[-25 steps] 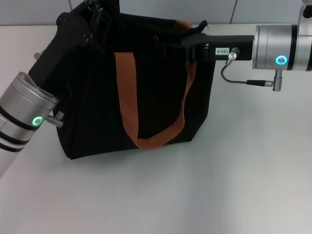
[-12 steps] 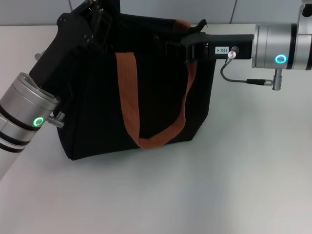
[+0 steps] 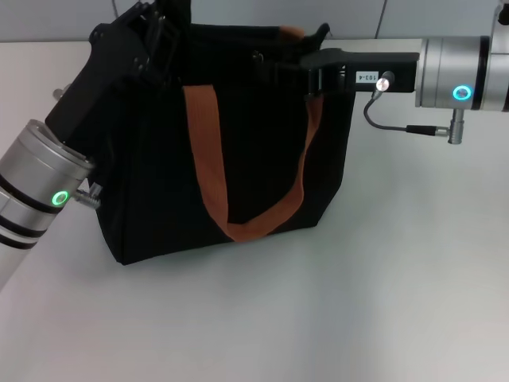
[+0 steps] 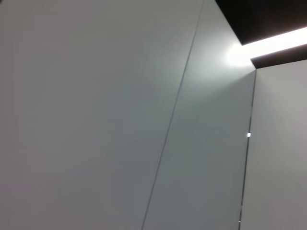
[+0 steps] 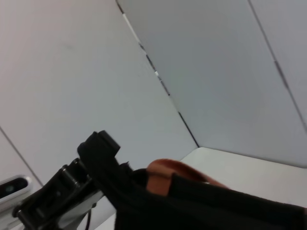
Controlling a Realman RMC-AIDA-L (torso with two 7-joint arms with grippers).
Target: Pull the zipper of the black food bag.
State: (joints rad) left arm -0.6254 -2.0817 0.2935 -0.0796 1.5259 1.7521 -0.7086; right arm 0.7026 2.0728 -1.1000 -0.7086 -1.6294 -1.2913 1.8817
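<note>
A white table (image 3: 334,318) is seen across the head view, matte and plain, with a soft shadow cast on it near the front edge. Behind it, a pale grey panelled wall (image 3: 262,12) is seen, split by thin vertical seams. In the left wrist view, the same kind of grey wall panels (image 4: 96,115) are shown, crossed by a thin dark seam (image 4: 172,115), with a bright strip light (image 4: 273,40) set in a dark ceiling at one corner. In the right wrist view, panel seams and a table corner (image 5: 249,167) are seen.
</note>
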